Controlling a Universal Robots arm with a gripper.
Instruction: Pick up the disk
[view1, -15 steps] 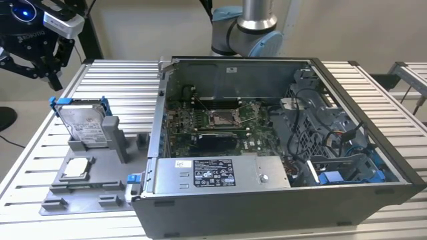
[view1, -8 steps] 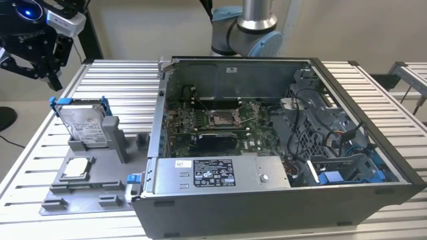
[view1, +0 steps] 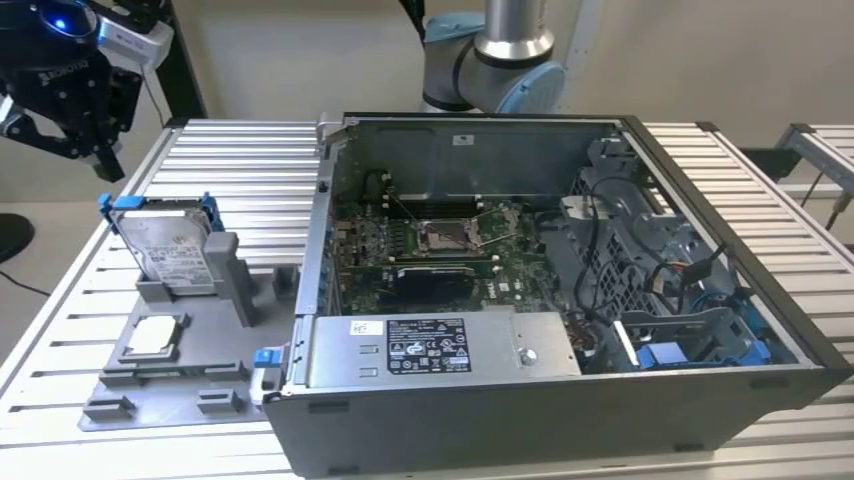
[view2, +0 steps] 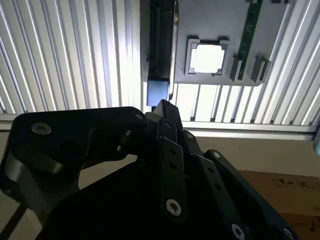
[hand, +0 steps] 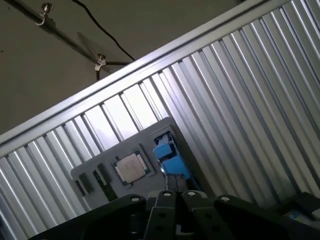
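Observation:
The disk (view1: 168, 248) is a silver drive with a white label and a blue frame. It stands upright in a grey holder on the exterior view's left. My gripper (view1: 83, 150) hangs above it and further toward the exterior view's left, well apart from it, fingers pointing down. In both wrist views the fingers meet at their tips, so the gripper (view2: 162, 107) (hand: 174, 192) looks shut with nothing in it. Beyond the tips the disk (view2: 160, 45) shows edge-on with its blue frame end (hand: 170, 159).
The grey fixture plate (view1: 200, 345) carries a small square silver chip (view1: 155, 333) (view2: 207, 57) (hand: 131, 167) in a tray. An open computer case (view1: 441, 440) stands beside it on the slatted aluminium table (view1: 240, 160). The table edge (view2: 150, 121) lies below my gripper.

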